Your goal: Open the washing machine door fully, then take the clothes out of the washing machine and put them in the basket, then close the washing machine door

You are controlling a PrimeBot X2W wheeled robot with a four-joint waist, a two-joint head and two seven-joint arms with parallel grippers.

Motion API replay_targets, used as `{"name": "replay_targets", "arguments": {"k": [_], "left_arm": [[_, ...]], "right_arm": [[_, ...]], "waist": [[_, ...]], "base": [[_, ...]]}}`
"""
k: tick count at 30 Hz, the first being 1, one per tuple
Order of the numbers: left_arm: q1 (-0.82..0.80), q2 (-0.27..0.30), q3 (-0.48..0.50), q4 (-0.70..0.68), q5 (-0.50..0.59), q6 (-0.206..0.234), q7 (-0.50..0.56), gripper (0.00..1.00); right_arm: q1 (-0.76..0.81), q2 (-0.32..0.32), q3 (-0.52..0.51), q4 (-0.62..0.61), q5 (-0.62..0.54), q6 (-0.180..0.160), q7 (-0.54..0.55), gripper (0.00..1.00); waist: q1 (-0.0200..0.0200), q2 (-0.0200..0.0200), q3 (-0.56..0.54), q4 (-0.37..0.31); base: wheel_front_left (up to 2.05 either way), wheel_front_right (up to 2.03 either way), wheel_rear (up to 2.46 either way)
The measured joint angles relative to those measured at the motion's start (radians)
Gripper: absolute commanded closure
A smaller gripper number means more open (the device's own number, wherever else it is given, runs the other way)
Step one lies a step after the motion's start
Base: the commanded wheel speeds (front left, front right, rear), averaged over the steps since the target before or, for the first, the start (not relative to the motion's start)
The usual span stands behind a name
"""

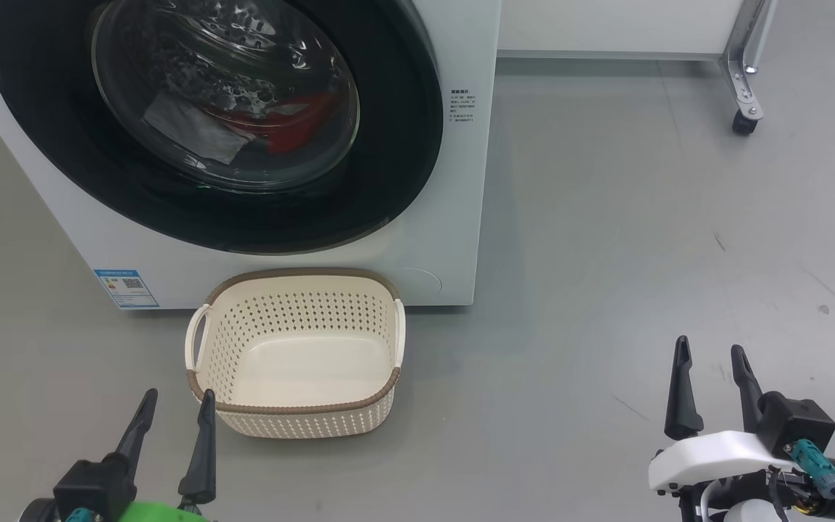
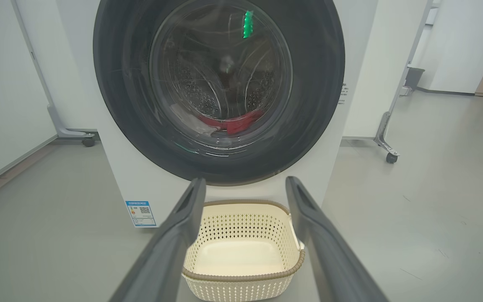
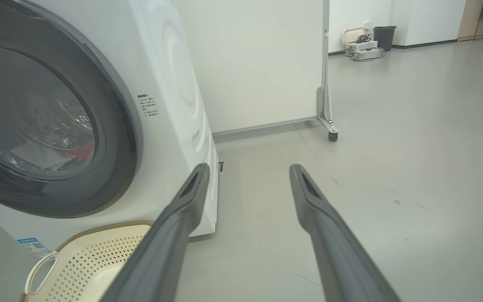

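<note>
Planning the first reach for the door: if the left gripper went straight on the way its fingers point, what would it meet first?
Probably the lower black rim of the washing machine door, with the left gripper passing above the basket, though depth is unclear.

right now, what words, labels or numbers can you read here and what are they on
Blue label, low on the washing machine front: print too small to read.
Small dark print right of the washing machine door: too small to read.
</note>
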Motion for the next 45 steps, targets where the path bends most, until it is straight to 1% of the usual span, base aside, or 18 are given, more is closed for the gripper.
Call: {"name": "replay_targets", "arguments": {"k": [10,19,37,38,39,42,45], "left_arm": [[-0.001,-0.004,0.008,0.010,0.005,0.000,0.000,0.00],[-0.002,-0.007,0.008,0.017,0.009,0.000,0.000,0.00],[-0.002,-0.013,0.013,0.027,0.009,0.000,0.000,0.00],[-0.002,-0.013,0.014,0.028,0.009,0.000,0.000,0.00],[-0.002,-0.013,0.015,0.028,0.009,0.000,0.000,0.00],[-0.002,-0.013,0.015,0.028,0.009,0.000,0.000,0.00],[-0.002,-0.013,0.014,0.027,0.009,0.000,0.000,0.00]], "right_arm": [[-0.018,0.000,-0.003,0.012,-0.012,0.000,0.000,0.00],[-0.018,0.000,0.026,0.058,-0.080,0.000,0.000,0.00],[-0.025,0.000,0.016,0.062,-0.080,0.000,0.000,0.00],[-0.025,0.000,0.016,0.062,-0.076,0.000,0.000,0.56],[-0.025,0.000,0.016,0.060,-0.070,0.000,0.000,1.00],[-0.031,0.000,0.015,0.052,-0.069,0.000,0.000,1.00],[-0.039,0.000,0.011,0.037,-0.042,0.000,0.000,1.00]], "waist": [[0.0000,0.0000,-0.008,-0.003],[0.0000,0.0000,-0.014,-0.003],[0.0000,0.0000,-0.010,0.008],[0.0000,0.0000,-0.010,0.009],[0.0000,0.0000,-0.009,0.010],[0.0000,0.0000,-0.006,0.012],[0.0000,0.0000,-0.001,0.014]], "base": [[0.00,0.00,0.00],[0.00,0.00,0.00],[0.00,0.00,0.00],[0.00,0.00,0.00],[0.00,0.00,0.00],[0.00,0.00,0.00],[0.00,0.00,0.00]]}}
